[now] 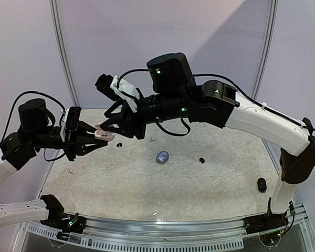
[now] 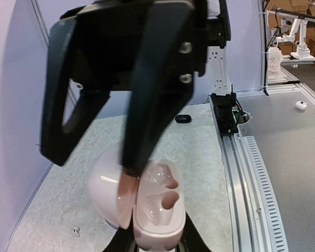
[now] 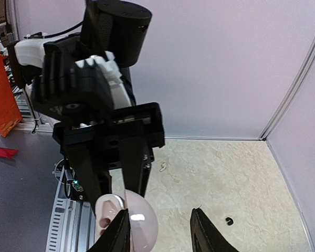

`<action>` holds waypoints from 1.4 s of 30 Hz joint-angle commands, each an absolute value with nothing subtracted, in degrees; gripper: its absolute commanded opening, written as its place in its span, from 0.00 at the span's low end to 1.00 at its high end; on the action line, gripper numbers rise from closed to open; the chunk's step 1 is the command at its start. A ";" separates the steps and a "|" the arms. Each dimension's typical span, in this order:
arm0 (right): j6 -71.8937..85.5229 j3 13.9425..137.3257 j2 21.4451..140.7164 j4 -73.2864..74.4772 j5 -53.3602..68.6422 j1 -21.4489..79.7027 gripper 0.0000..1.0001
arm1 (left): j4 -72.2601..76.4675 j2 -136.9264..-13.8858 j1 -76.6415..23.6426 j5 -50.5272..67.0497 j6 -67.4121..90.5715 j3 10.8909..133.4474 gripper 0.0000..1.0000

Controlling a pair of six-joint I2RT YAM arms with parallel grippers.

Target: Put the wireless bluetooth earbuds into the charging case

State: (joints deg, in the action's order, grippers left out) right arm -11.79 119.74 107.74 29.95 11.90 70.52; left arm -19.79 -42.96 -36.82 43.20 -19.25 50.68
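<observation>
My left gripper is shut on the base of a pale pink charging case, held above the table's left side. The case's lid stands open, and both wells look empty. My right gripper reaches in from the right with its jaws apart. One of its fingers rests against the inner edge of the lid; the other hangs free. On the table lie a white earbud, a black earbud and another white earbud.
A silvery-grey case sits mid-table and a black case lies near the right arm's base. A small dark bit lies below the grippers. A metal rail runs along the table's near edge.
</observation>
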 commanded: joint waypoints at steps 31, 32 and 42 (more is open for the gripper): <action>25.57 113.88 112.19 26.34 -17.51 53.78 0.57 | -8.62 -40.29 -30.27 27.75 8.63 40.22 0.00; 26.29 114.40 114.99 27.47 -18.62 53.24 0.58 | -8.80 -40.26 -29.98 27.16 8.43 40.13 0.00; 31.69 135.02 145.33 33.13 -19.14 50.01 0.60 | -8.20 -40.68 -29.20 27.72 7.97 38.36 0.00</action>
